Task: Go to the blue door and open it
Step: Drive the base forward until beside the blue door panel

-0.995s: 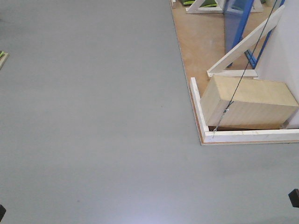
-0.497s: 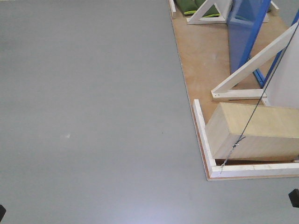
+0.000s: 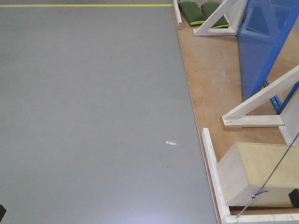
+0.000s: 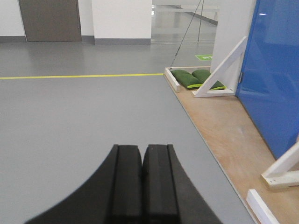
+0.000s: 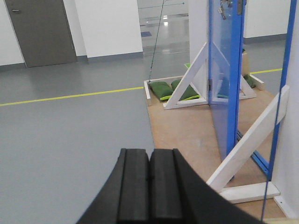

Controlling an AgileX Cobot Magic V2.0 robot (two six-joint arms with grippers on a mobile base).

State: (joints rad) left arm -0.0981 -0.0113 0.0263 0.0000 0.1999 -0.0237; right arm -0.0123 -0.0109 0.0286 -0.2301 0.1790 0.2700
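Note:
The blue door (image 3: 259, 51) is a tall glossy panel standing on a plywood platform (image 3: 210, 70) ahead and to my right. The left wrist view shows its flat blue face (image 4: 275, 79) at the right edge. In the right wrist view the blue door (image 5: 224, 70) is nearly edge-on, with metal hardware at the top; no handle is clear. My left gripper (image 4: 142, 151) is shut with nothing in it, over grey floor. My right gripper (image 5: 150, 156) is also shut and empty, well short of the door.
White diagonal braces (image 3: 261, 100) prop the panels on the platform. A tan box (image 3: 257, 175) lies at the near right inside a white kerb, crossed by a thin cable (image 3: 275, 172). Green sandbags (image 3: 201, 11) sit at the far corner. A yellow floor line (image 3: 84, 5) runs across.
The front view has moved forward. The platform, box and braces slid down toward me, the blue door grew larger, the yellow line came into view, and the sandbags now show more fully. Both grippers stay shut.

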